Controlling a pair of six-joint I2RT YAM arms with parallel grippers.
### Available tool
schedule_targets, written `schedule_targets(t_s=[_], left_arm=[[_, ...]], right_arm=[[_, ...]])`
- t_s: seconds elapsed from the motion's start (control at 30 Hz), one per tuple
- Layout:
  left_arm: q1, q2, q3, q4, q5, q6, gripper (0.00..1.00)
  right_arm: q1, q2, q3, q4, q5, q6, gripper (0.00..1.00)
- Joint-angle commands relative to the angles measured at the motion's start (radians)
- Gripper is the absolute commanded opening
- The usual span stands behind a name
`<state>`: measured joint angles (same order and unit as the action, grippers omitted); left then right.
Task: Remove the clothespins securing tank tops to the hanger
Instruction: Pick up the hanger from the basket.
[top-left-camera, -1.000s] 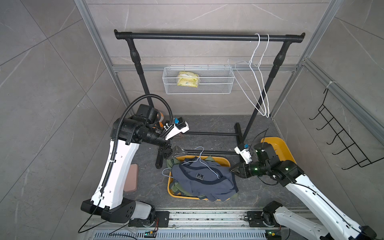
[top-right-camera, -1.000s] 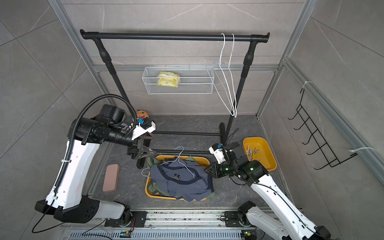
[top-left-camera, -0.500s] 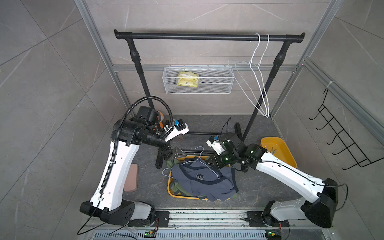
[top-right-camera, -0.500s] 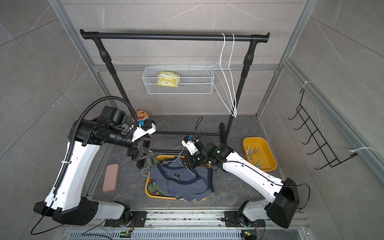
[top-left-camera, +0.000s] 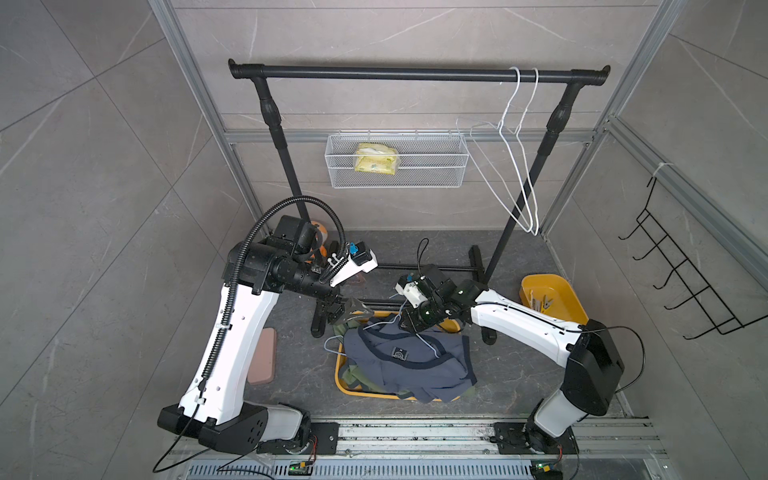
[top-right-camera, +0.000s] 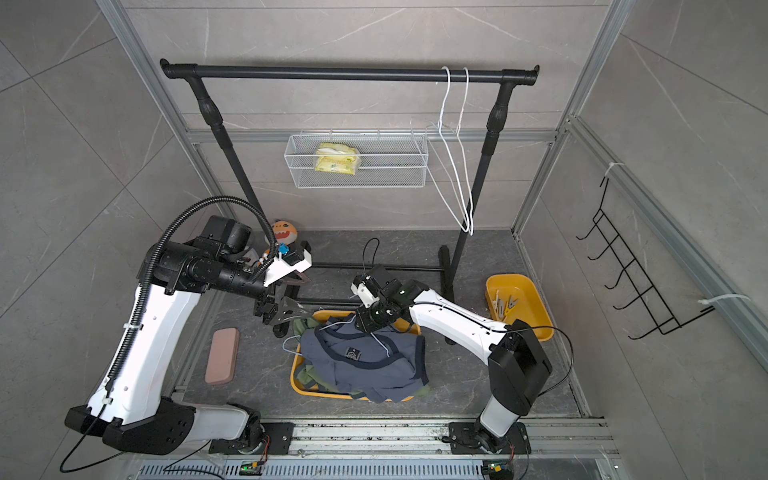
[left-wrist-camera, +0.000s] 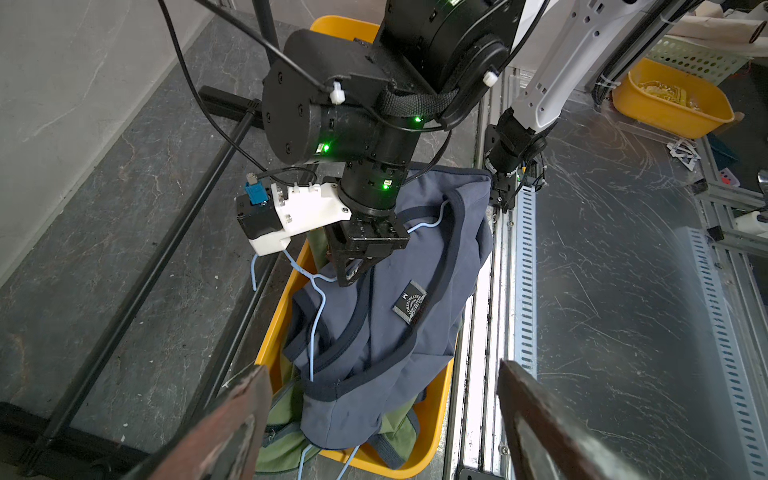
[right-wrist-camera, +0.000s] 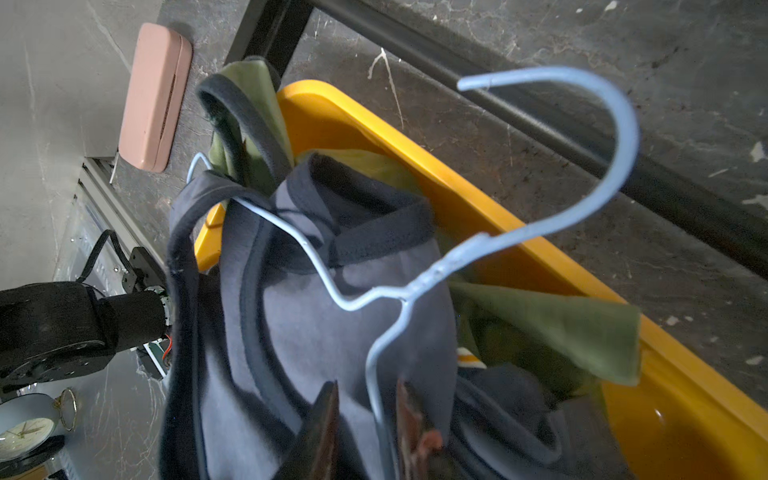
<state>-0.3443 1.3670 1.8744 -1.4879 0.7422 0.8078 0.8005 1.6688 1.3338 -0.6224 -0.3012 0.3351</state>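
your left claw (top-left-camera: 353, 313) hangs spread, empty; your right claw (right-wrist-camera: 365, 388), slightly parted, straddles the hanger (right-wrist-camera: 436, 270) wire.

Two yellow bins (top-left-camera: 537, 286), two white hangers (top-left-camera: 531, 227), one navy top (top-left-camera: 409, 363).

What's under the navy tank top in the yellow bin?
Olive green fabric pokes out beneath the navy tank top along the yellow bin's rim, and a pale wire hanger threads through it. No clothespins show there; anything deeper under the cloth is covered.
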Motion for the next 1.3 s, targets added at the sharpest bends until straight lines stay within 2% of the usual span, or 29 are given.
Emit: schedule_targets(t_s=[0.0,0.33,0.43,0.57,0.73,0.8,0.97,1.07,1.13,1.27], left_arm=[[-0.003,-0.02,-0.001,-0.001,0.033,0.006,0.88],[-0.003,-0.029,-0.019,-0.004,0.042,0.006,0.88],[-0.002,-0.041,-0.028,0.043,0.026,-0.041,0.88],[-0.002,-0.049,-0.02,0.072,0.019,-0.082,0.88],[-0.003,-0.057,-0.029,0.135,-0.022,-0.159,0.87],[-0.003,-0.061,-0.05,0.2,-0.064,-0.236,0.86],[-0.003,-0.081,-0.111,0.315,-0.23,-0.378,0.78],[-0.003,-0.094,-0.126,0.341,-0.336,-0.418,0.72],[-0.001,-0.106,-0.13,0.332,-0.354,-0.416,0.68],[0.008,-0.121,-0.118,0.275,-0.283,-0.373,0.62]], right_arm=[[0.009,0.029,0.031,0.012,0.011,-0.028,0.28],[0.009,0.075,0.038,0.029,-0.009,-0.034,0.25],[0.009,0.08,0.042,0.027,-0.013,-0.036,0.21],[0.009,0.082,0.056,0.014,-0.015,-0.045,0.1],[0.009,0.052,0.087,-0.007,-0.003,-0.056,0.03],[0.009,0.026,0.105,-0.015,0.0,-0.062,0.0],[0.018,-0.065,0.163,-0.06,0.018,-0.092,0.0],[0.03,-0.125,0.211,-0.101,0.029,-0.118,0.0],[0.046,-0.154,0.262,-0.147,0.056,-0.143,0.0],[0.072,-0.213,0.353,-0.213,0.118,-0.185,0.0]])
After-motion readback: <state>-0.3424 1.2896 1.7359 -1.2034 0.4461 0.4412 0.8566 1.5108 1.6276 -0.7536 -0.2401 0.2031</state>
